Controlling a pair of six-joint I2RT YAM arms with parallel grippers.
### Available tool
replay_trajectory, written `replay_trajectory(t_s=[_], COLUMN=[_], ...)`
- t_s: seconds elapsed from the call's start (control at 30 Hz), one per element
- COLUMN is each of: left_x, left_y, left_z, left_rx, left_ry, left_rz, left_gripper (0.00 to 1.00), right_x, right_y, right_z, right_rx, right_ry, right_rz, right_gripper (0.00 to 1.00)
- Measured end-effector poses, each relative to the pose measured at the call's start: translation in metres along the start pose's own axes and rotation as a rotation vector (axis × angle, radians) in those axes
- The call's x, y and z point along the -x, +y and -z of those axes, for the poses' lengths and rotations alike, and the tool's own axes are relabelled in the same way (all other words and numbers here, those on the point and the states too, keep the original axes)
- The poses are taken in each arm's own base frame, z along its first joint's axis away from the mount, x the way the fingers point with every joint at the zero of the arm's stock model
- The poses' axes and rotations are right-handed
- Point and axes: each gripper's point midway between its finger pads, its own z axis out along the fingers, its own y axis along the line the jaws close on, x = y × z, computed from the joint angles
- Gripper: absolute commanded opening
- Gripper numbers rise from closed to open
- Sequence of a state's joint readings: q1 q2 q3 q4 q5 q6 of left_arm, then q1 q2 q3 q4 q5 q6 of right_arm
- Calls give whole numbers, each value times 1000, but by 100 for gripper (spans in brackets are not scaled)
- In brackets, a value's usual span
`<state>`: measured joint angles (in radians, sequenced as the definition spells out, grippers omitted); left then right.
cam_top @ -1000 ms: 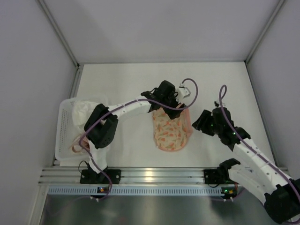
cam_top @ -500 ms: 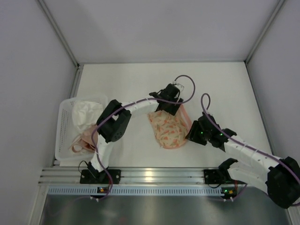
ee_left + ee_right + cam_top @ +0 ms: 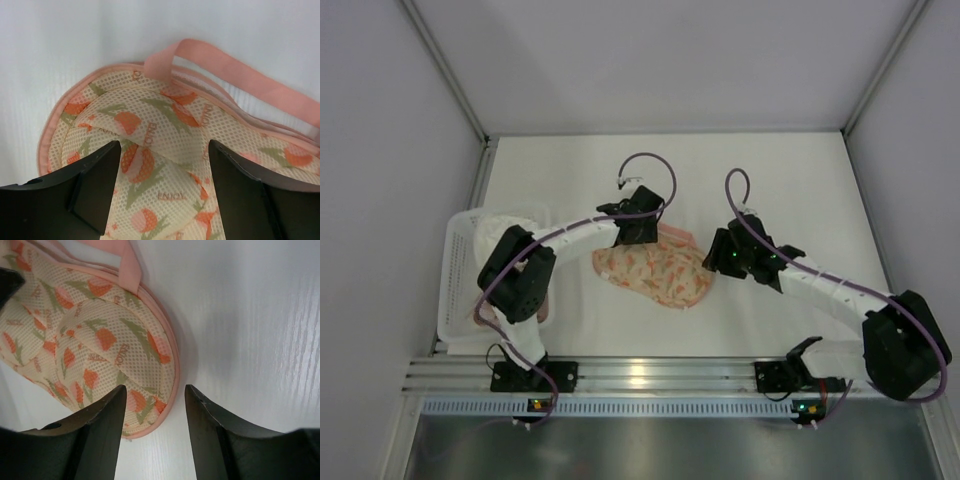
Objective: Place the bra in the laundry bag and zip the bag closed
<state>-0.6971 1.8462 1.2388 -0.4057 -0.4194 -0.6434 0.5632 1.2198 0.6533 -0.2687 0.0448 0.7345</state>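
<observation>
The laundry bag lies flat across the middle of the table with its cream and orange floral outside up; no lining shows. My left gripper is open at the bag's far edge. In the left wrist view its jaws stand wide apart over the printed mesh, near the pink loop strap. My right gripper is open at the bag's right end. In the right wrist view the bag's pink zip edge lies between the open fingers, not gripped. The bra is not clearly in view.
A white plastic basket with pale cloth in it stands at the left edge, partly covered by the left arm's elbow. White walls enclose the table on three sides. A metal rail runs along the near edge.
The bag has swung from lengthwise to lying across the table and has shifted left. My left gripper moved left with it. My right gripper came in to the bag's right end.
</observation>
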Motion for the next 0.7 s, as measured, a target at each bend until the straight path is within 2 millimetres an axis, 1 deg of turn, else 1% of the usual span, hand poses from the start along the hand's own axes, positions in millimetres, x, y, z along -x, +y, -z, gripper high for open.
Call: replay_trajectory(t_s=[0.07,0.2,0.23,0.3,0.33,0.4,0.47,0.57,0.63,0.7], left_x=[6,32,37,41,40,30,14,-18,-38,-48], left_y=[1,-8,-10,-13,-14,-15,-15,-10,-13,-20], left_z=[14,54,63,77,82,84,79,72,72,75], left_rx=[-12,-99,-126,-174,-199,-230,-254,-265,-283,-306], left_ry=[-16,-95,-110,-125,-123,-100,-59,3,33,41], left_rz=[-7,-43,-56,-79,-92,-121,-152,-223,-279,-311], left_gripper=[79,78,78,77,77,76,76,77,77,77], right_x=[-2,-14,-16,-21,-23,-24,-20,-2,12,26], right_y=[-1,-10,-12,-14,-15,-14,-8,8,19,31], right_z=[-7,-20,-23,-31,-35,-42,-51,-64,-72,-77], right_rx=[-11,-44,-51,-60,-67,-68,-57,-32,-13,11], right_ry=[20,71,82,101,113,127,133,109,89,66], right_rz=[1,-3,-4,-3,-4,-4,5,33,51,70], right_gripper=[47,40,36,32,29,26,24,22,23,26])
